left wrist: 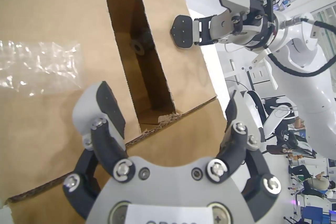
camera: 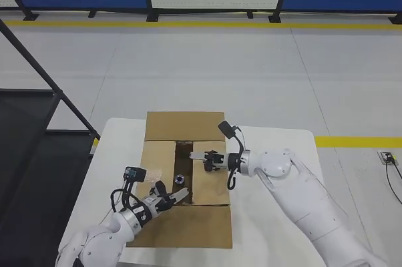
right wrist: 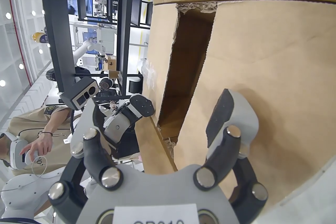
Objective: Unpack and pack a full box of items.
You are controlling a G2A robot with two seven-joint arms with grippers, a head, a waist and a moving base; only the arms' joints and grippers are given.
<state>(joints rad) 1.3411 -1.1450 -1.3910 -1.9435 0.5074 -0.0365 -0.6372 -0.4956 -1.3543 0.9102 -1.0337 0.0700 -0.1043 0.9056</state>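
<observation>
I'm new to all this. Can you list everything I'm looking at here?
cardboard box: one, brown, on the table, top flaps parted by a gap
round part: one, dark, inside the box, seen through the gap
plastic bag: one, clear, lying on a box flap
table: one, white, under the box
metal frame: one, black, beside the table
left pincer: one, white and black, open, above the box's near end
right pincer: one, white and black, open, above the bare flap

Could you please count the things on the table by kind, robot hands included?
Brown cardboard box: 1
Clear crinkled plastic wrap: 1
Dark round metal part inside the box: 1
Robot hands: 2 (left hand, right hand)
Total: 5
</observation>
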